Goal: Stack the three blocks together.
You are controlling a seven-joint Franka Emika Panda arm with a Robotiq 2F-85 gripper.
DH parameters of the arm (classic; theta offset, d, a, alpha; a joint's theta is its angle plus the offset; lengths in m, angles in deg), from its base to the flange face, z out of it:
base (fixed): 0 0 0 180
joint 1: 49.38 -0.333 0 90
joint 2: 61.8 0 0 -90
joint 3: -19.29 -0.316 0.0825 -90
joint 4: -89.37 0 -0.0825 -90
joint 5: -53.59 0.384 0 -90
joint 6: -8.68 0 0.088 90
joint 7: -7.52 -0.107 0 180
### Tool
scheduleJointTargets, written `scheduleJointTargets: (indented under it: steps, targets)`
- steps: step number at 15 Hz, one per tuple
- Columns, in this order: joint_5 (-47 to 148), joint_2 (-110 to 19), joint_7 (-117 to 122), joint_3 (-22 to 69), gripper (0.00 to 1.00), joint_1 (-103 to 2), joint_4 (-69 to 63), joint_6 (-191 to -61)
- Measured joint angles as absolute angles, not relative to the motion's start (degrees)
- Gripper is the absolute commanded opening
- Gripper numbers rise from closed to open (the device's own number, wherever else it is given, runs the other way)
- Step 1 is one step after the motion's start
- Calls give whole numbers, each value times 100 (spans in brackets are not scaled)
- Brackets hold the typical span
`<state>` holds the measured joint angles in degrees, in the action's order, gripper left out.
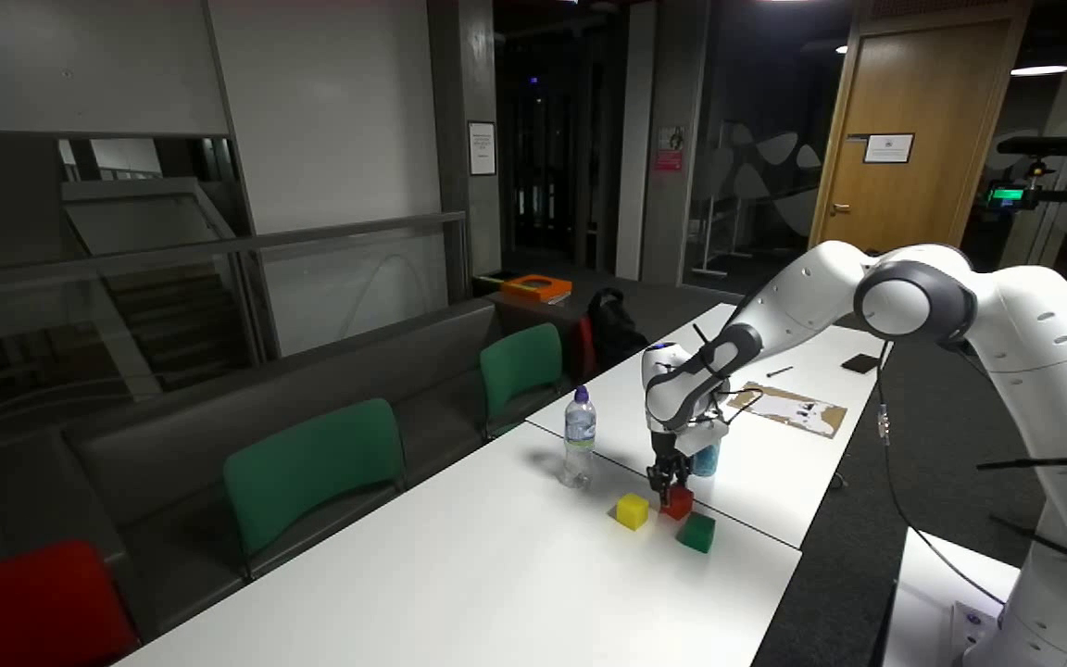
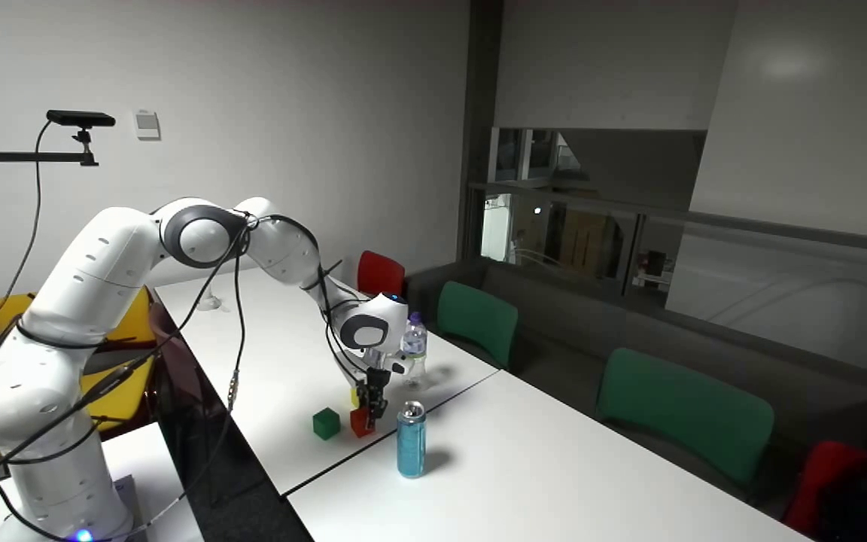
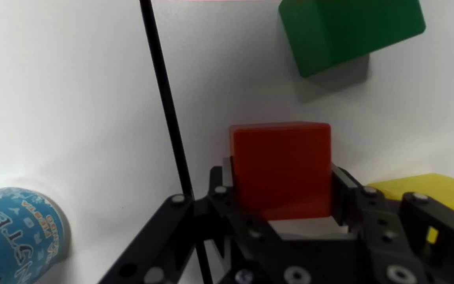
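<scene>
Red block (image 3: 282, 171) is sitting near centre in my wrist view, the gripper (image 3: 282, 177) pinching its sides, so I'm favouring a straight lift clear of the yellow block (image 3: 443, 187), lower right.

- In an exterior view, the table (image 1: 459, 574) is carrying a bottle (image 1: 579, 443), left.
- Yellow block (image 1: 632, 511), red block (image 1: 680, 505) and green block (image 1: 696, 533) are sitting nearer, right.
- Beyond these, can (image 1: 706, 460) and sheet (image 1: 785, 409) are resting.
</scene>
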<state>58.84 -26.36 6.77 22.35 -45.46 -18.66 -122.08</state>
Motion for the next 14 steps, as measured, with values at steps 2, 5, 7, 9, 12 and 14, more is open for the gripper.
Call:
scheduleJointTargets:
  steps: [2,5,7,9,12,14]
  targets:
    - [5874,-2693,677,2252,31,-4549,-1965,-12212]
    - [5859,-2809,677,2261,31,-4552,-2057,-12218]
    - [5846,-2901,676,2263,31,-4555,-2074,-12227]
    - [5826,-3017,671,2263,31,-4557,-2096,-12229]
    - [5817,-3216,662,2263,31,-4569,-2180,-12232]
    - [5817,-3363,662,2263,31,-4574,-2298,-12232]
